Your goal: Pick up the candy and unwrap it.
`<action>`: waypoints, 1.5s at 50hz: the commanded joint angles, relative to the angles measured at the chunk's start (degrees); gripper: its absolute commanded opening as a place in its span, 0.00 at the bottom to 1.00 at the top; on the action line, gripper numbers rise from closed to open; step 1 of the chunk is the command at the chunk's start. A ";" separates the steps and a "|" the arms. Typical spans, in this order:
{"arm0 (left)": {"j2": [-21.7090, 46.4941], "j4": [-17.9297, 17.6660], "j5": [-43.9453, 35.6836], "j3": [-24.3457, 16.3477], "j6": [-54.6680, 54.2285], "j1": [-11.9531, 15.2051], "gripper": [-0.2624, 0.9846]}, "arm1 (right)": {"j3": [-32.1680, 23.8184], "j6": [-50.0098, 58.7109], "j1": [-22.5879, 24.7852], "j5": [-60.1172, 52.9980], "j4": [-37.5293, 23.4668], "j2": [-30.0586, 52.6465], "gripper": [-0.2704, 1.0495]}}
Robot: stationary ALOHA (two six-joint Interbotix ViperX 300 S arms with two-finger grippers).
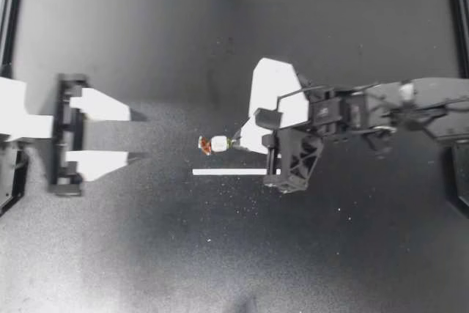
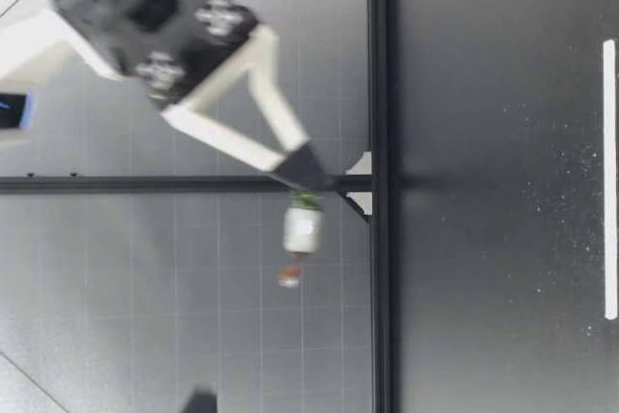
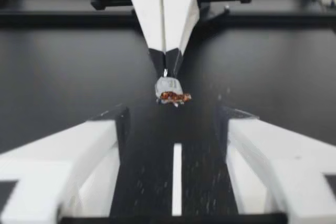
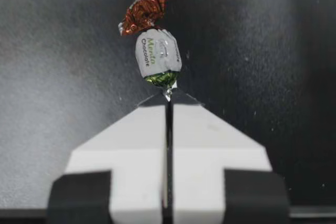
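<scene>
The right gripper [image 1: 236, 141] is fully closed; its two fingers meet tip to tip and pinch one twisted end of the candy [image 1: 215, 144]. In the right wrist view the gripper [image 4: 168, 98] grips the green twist of the wrapper, and the candy [image 4: 156, 51] projects straight ahead of the fingertips (white body, red-brown twist at the free end).

In the low view the candy [image 2: 302, 229] is held level, clear above the table [image 2: 503, 65], at the tip of the right gripper [image 2: 308, 179].

The left gripper [image 1: 135, 135] is wide open and holds nothing. It faces the candy and is apart from it. In the left wrist view the candy [image 3: 169, 90] lies ahead of the gap between the open fingers [image 3: 105, 140], with its free end toward them.

A white strip [image 1: 234, 172] lies flat on the table just beside the right gripper.
</scene>
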 commanded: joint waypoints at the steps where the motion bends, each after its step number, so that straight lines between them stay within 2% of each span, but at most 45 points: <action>1: 3.25 -0.18 -3.25 -3.08 -0.88 0.18 0.64 | -0.62 -0.09 0.26 -0.18 -0.18 -2.55 0.06; 15: 14.24 -0.18 -5.62 -10.63 -6.50 0.18 0.64 | -0.62 -0.09 0.26 -0.18 -2.37 -4.13 0.06; 28: 16.79 0.00 -5.80 -12.66 -8.88 0.18 0.60 | 0.26 -0.18 0.26 -0.18 -2.55 -4.48 0.06; 33: 16.79 0.00 -5.80 -12.30 -8.88 0.18 0.48 | 0.79 -0.18 0.26 -0.44 -2.55 -5.10 0.06; 39: 17.31 -0.09 -5.10 -12.48 -9.14 0.18 0.28 | 1.32 -0.09 0.26 -1.05 -2.64 -5.98 0.06; 42: 17.67 -0.18 -5.10 -12.48 -9.14 0.18 0.23 | 1.49 -0.09 0.26 -1.93 -2.55 -6.33 0.06; 48: 17.05 -0.18 -5.80 -12.22 -9.14 0.18 0.28 | 2.20 0.00 0.26 -2.81 -2.64 -6.15 0.06; 52: 16.61 -0.18 -5.80 -12.13 -9.14 0.09 0.34 | 2.37 0.18 0.26 -2.99 -2.55 -5.98 0.06; 64: 16.44 -0.26 -5.71 -11.95 -9.58 0.18 0.64 | 2.64 0.26 0.26 -3.25 -2.55 -5.89 0.06; 75: 17.14 -0.79 -5.71 -12.48 -11.25 0.18 0.64 | 2.55 0.26 0.26 -3.96 -2.55 -5.71 0.06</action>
